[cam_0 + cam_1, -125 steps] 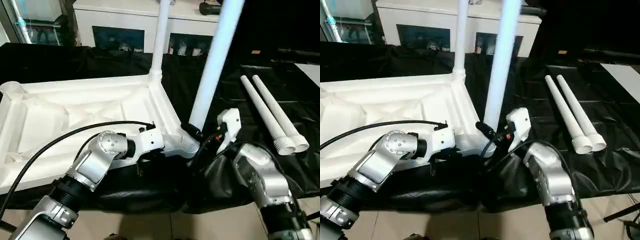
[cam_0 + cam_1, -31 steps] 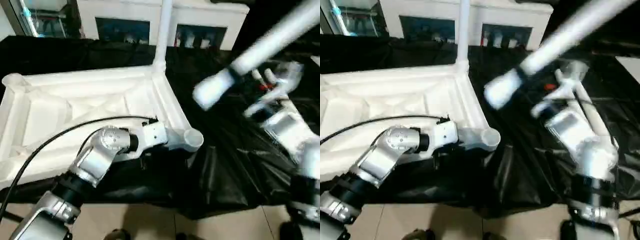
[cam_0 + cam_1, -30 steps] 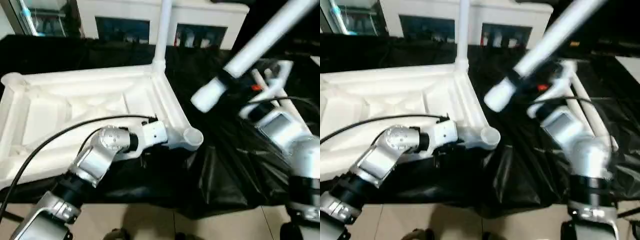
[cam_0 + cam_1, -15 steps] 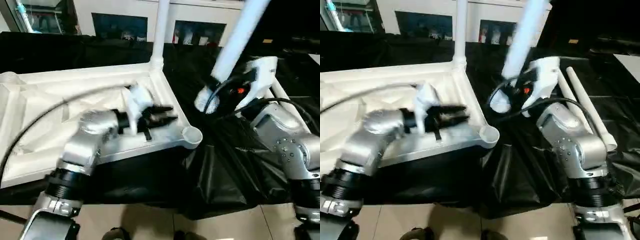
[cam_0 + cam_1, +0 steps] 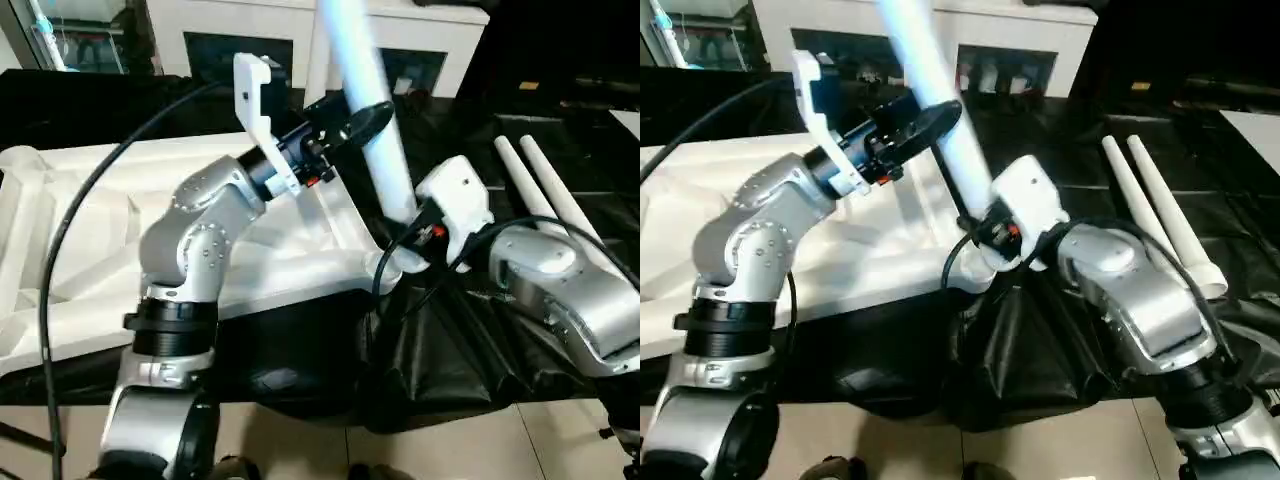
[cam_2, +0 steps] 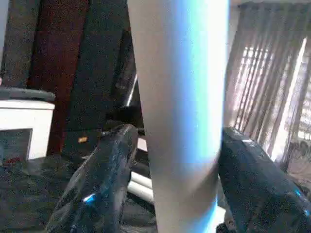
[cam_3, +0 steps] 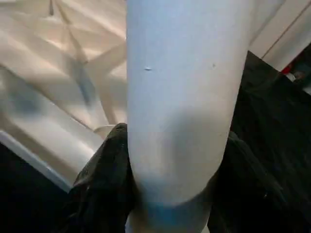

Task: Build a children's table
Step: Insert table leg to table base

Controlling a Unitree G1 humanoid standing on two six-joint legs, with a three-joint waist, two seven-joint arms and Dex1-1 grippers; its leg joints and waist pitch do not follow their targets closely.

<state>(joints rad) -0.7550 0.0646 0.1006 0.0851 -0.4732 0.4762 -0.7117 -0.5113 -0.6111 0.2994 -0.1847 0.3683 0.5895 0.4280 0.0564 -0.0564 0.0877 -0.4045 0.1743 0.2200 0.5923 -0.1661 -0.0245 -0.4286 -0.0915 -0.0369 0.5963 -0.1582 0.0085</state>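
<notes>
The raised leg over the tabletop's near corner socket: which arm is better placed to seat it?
Probably the right. The right gripper clamps the leg low, just above the corner socket, so it steers the tip. The left gripper straddles the leg higher up, fingers apart, suited to steadying.

A thick white leg [image 7: 182, 102] stands squarely between the right gripper [image 7: 170, 194]'s two black fingers [image 7: 104, 189], which press against it on either side near its lower end. Beyond the fingers lies the white tabletop [image 7: 63, 73], ribbed underside up, with black cloth [image 7: 277, 121] past its edge.
</notes>
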